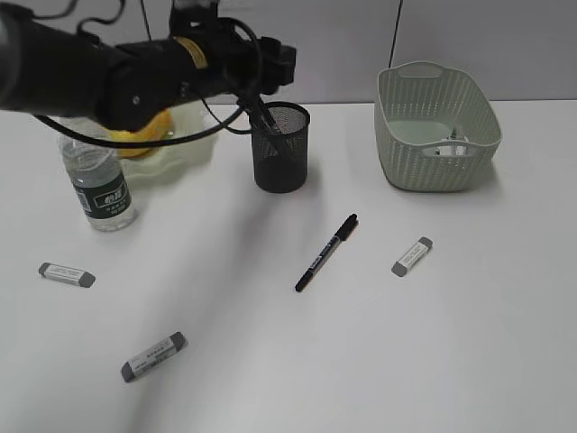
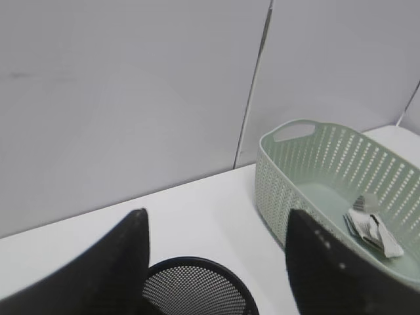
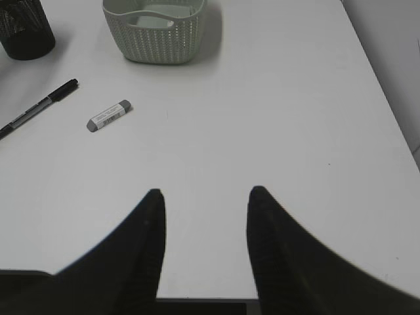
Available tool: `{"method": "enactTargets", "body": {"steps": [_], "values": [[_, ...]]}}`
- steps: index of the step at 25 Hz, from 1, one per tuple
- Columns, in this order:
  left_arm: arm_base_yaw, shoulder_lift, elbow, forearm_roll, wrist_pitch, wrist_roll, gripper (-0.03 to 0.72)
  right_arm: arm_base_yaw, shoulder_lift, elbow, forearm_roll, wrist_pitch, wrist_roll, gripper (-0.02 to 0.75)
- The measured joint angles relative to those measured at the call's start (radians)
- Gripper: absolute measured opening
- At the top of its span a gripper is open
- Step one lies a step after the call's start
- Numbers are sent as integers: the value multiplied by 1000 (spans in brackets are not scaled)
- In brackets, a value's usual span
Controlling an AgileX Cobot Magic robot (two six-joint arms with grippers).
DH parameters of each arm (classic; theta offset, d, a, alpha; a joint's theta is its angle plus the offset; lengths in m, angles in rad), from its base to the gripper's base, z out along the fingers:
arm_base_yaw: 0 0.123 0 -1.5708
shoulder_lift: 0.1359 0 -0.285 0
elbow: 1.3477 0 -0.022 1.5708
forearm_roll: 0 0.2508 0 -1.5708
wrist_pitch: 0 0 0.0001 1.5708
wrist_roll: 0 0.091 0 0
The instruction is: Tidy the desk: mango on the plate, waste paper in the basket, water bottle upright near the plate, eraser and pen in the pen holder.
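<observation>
My left gripper [image 1: 263,110] hangs open just above the black mesh pen holder [image 1: 281,149], whose rim [image 2: 197,289] shows between the spread fingers [image 2: 125,262]; nothing is between them. A black pen [image 1: 326,252] lies on the desk [image 1: 297,361], with three grey-tipped erasers [image 1: 412,256] [image 1: 67,274] [image 1: 153,355] around it. The mango [image 1: 140,142] rests on the green plate [image 1: 194,135], partly behind the left arm. The water bottle [image 1: 101,185] stands upright beside the plate. Waste paper [image 2: 371,226] lies inside the basket [image 1: 437,126]. My right gripper [image 3: 203,197] is open over bare desk.
In the right wrist view the pen [image 3: 39,108] and one eraser [image 3: 109,115] lie ahead to the left, with the basket [image 3: 154,29] and pen holder [image 3: 23,29] beyond. The desk's right edge [image 3: 394,131] is close. A grey wall [image 2: 131,98] rises behind the desk.
</observation>
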Motion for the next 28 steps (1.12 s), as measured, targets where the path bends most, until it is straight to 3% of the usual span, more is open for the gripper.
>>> {"method": "enactTargets", "body": {"steps": [6, 11, 14, 19, 23, 28], "values": [[3, -193, -21, 105, 408, 0, 496, 0, 0, 0, 0, 0, 0, 340], [21, -294, -150, 106, 811, 1, 447, 0, 0, 0, 0, 0, 0, 340], [91, -315, -262, 104, 1040, 2, 418, 0, 0, 0, 0, 0, 0, 340], [270, -314, -386, 103, 1338, 2, 409, 0, 0, 0, 1, 0, 0, 340], [374, -314, -398, 43, 1392, 13, 407, 0, 0, 0, 1, 0, 0, 340], [411, -315, -398, -10, 1480, 37, 407, 0, 0, 0, 1, 0, 0, 340]]}}
